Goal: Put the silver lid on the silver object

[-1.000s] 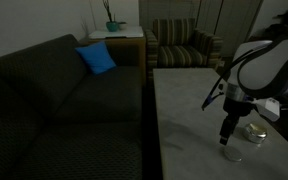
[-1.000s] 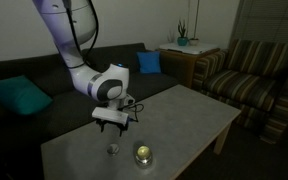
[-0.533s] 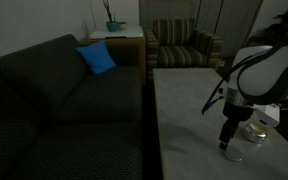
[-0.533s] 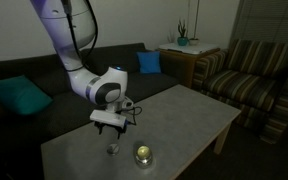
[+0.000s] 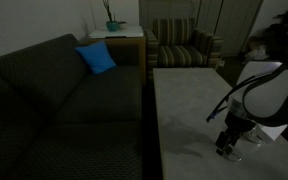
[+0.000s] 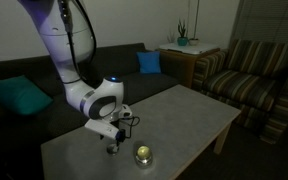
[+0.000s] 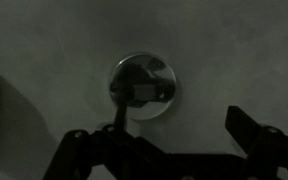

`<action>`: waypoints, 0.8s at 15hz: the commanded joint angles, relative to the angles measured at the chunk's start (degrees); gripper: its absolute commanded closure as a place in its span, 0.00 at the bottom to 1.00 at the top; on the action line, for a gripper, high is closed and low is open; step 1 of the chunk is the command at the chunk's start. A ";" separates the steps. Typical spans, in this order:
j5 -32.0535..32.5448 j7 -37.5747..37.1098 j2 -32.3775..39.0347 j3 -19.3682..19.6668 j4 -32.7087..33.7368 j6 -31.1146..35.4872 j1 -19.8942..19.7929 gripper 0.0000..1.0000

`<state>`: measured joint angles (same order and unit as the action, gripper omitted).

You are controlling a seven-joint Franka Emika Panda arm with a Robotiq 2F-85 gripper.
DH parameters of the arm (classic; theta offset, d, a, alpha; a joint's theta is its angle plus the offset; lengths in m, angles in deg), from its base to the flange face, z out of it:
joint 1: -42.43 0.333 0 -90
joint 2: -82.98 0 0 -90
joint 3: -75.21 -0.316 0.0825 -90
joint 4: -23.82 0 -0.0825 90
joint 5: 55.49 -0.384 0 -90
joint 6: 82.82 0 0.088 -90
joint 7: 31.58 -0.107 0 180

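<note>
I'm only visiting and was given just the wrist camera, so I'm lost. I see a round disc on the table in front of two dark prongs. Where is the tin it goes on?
Observer: In an exterior view the silver object stands on the table just beside the gripper, apart from the silver lid.
Operator: How high is the claw hanging?
Observer: Low. In both exterior views it is down near the tabletop, right over the lid.
Operator: What's around the table?
Observer: A dark sofa with a blue cushion runs alongside it.
</note>
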<state>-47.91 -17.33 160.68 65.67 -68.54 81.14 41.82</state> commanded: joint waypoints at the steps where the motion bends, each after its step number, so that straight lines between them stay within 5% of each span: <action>1: -2.55 -5.52 -0.49 2.29 -3.63 6.26 0.51 0.00; 12: -3.86 -4.90 4.70 -1.26 0.04 8.63 -4.51 0.00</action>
<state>-50.57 -21.77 163.14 65.19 -70.83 87.54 38.20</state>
